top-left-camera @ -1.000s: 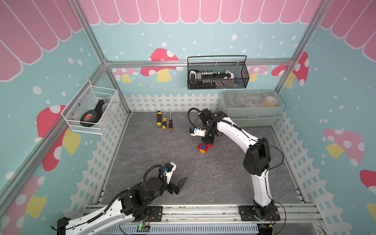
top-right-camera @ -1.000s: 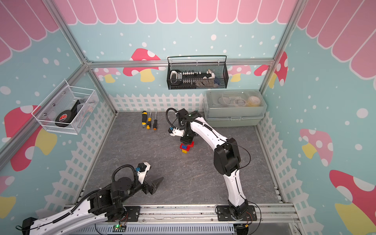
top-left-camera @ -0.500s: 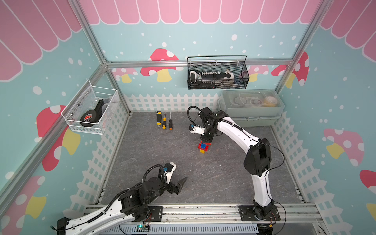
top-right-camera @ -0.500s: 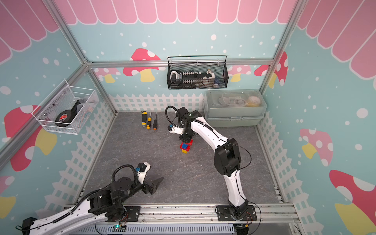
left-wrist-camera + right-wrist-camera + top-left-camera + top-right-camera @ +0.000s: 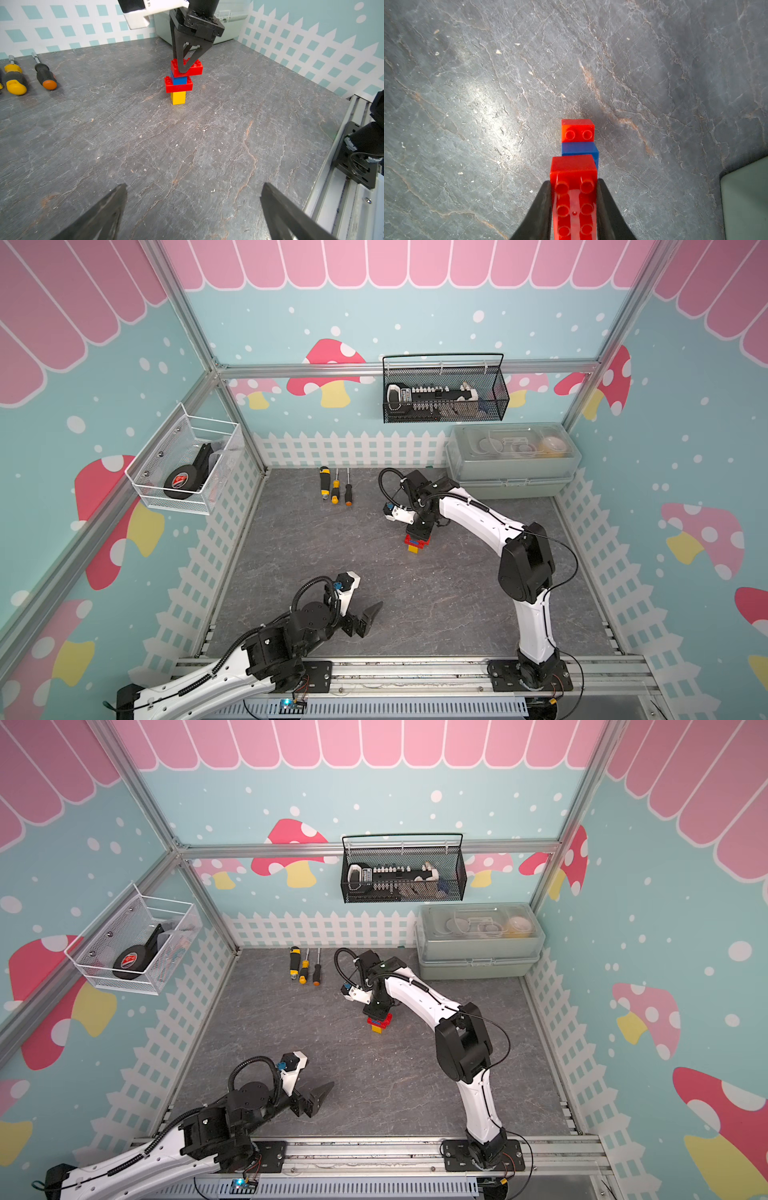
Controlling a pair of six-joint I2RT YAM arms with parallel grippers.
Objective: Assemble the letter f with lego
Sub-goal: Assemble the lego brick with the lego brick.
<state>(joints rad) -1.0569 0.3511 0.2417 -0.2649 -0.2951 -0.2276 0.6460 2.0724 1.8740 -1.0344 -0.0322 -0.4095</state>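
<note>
The right end effector (image 5: 183, 69) grips the top red brick (image 5: 196, 69), apparently seating it on the blue brick (image 5: 178, 80); next, release without tipping the stack (image 5: 178, 86); left end effector (image 5: 194, 186) open.

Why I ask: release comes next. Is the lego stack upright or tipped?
Upright. The lego stack stands on its yellow brick on the table, right hand shut on the top red brick.

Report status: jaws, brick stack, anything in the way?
Right jaws shut on top red brick. Left jaws open, empty. Stack upright: yellow, red, blue, red. Screwdrivers well clear.
</note>
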